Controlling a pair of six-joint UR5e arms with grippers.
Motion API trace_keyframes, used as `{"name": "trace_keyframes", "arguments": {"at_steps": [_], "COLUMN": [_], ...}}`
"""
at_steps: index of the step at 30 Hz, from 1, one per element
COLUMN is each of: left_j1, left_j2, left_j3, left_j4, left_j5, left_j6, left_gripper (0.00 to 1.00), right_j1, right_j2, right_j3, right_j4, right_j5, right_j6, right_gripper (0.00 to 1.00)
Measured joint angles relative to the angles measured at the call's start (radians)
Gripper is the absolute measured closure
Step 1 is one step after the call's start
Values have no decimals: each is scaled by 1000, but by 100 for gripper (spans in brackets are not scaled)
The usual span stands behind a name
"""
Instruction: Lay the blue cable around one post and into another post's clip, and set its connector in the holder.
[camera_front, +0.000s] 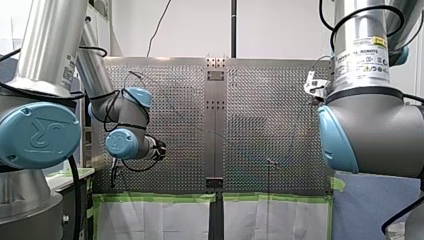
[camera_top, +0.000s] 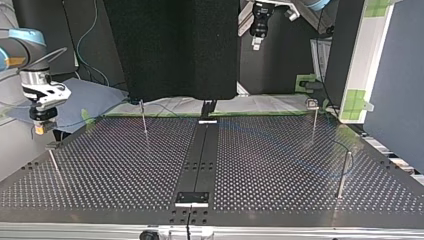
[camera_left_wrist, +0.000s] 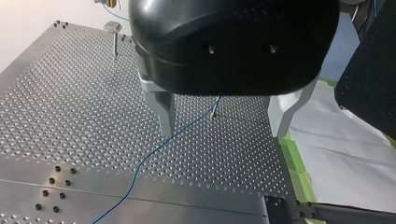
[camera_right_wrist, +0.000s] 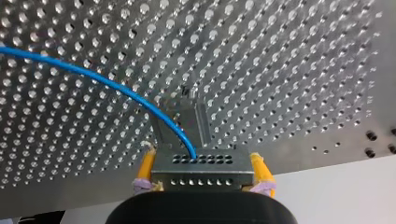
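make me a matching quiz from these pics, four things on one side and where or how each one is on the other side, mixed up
Things:
1. blue cable
2. connector
3. left claw
4. green tape

Places or states:
A. open, gripping nothing
B. stuck along the edge beside white paper
C. held between yellow pads
D. runs across the perforated table

Pairs: 1-D, 2-C, 3-A, 4-B
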Motion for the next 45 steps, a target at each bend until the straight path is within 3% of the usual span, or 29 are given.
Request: {"name": "trace_keyframes", "arguments": {"at_steps": [7,18,34,45], "left_j1": [3,6,15,22], "left_j2": [0,0,0,0], "left_j3": [0,0,0,0], "left_j4": [-5,-12,-12,-11], "left_j5": [-1,-4,-5,-5], "left_j6": [0,3,6,7], "left_gripper": [0,0,0,0], "right_j1": [-13,-27,-21,-14], "right_j2": [50,78,139,147], "right_j3": [-39,-100,-166,-186], "right_j4": [27,46,61,61], "right_j5": [-31,-79,-125,-170], "right_j6": [-19,-30,-67,-97], "right_gripper": [100,100,100,100]}}
